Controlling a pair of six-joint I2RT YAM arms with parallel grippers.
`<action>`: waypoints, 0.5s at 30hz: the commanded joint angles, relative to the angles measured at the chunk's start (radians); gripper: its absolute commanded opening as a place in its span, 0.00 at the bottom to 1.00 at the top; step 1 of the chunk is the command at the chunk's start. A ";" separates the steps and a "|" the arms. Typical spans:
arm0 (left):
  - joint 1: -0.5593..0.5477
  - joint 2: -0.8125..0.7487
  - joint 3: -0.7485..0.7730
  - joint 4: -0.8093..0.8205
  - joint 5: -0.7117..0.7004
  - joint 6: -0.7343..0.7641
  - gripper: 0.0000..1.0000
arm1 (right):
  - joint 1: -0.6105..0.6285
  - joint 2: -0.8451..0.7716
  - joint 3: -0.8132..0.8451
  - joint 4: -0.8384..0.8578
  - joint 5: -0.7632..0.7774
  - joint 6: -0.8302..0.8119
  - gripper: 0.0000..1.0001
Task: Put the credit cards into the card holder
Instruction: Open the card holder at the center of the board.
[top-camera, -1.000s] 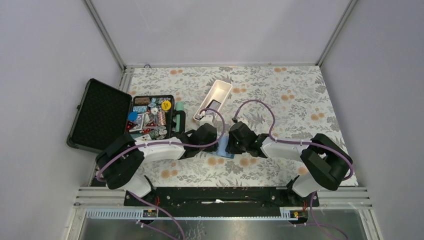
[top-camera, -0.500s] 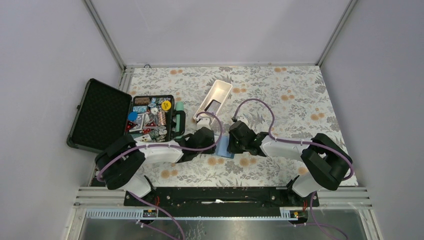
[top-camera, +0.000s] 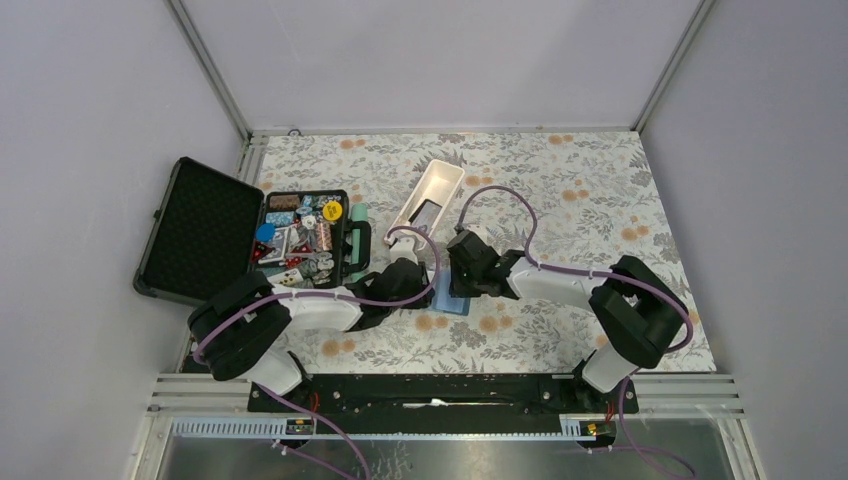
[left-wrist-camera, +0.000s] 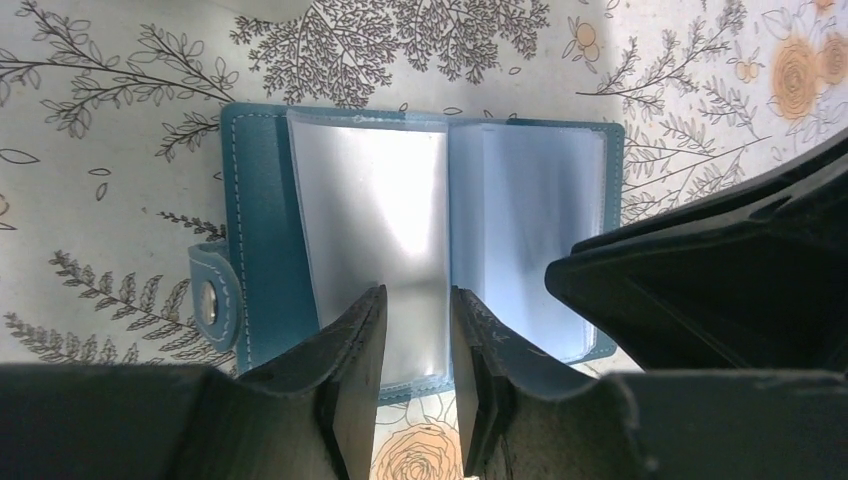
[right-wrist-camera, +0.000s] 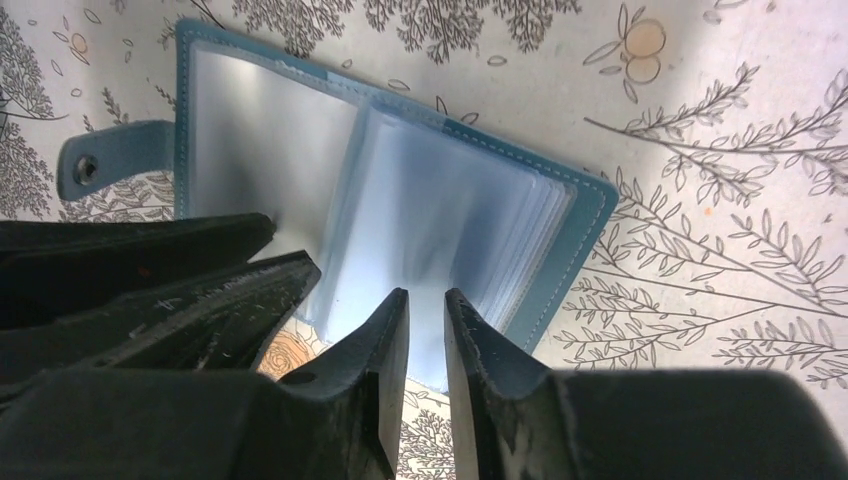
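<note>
Floral cloth covers the desk (top-camera: 560, 190), and both arms lean in over its middle. Our left gripper (left-wrist-camera: 418, 294) has its jaws spread a little, tips low over a clear sleeve on one half of the holder (left-wrist-camera: 262, 230). The sleeve shows through the gap, and we see nothing pinched. Our right gripper (right-wrist-camera: 425, 293) has its jaws parted more narrowly, poised at the near edge of the stacked sleeves on the other half, with nothing between them either. We judge that each takes one side so as to hold the holder flat and part a sleeve, leaving a pocket mouth ready. The holder lies open on the desk between the two, cover down, its snap tab (left-wrist-camera: 212, 300) flung out sideways. No card sits in any sleeve that we can see. Further out, a dark card (top-camera: 428, 213) appears to lie in the white tray (top-camera: 447, 172), well apart from the holder; the golden one we cannot find. Beyond that stands the open case (top-camera: 195, 235) of trinkets.
</note>
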 joint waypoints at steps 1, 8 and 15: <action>-0.012 0.022 -0.046 -0.049 0.107 -0.043 0.32 | -0.006 0.008 0.092 -0.100 0.054 -0.047 0.29; -0.017 -0.033 -0.024 -0.099 0.069 -0.029 0.32 | -0.005 -0.056 0.168 -0.153 0.075 -0.123 0.45; -0.018 -0.101 0.026 -0.177 0.003 -0.062 0.34 | -0.005 -0.172 0.139 -0.142 0.120 -0.183 0.53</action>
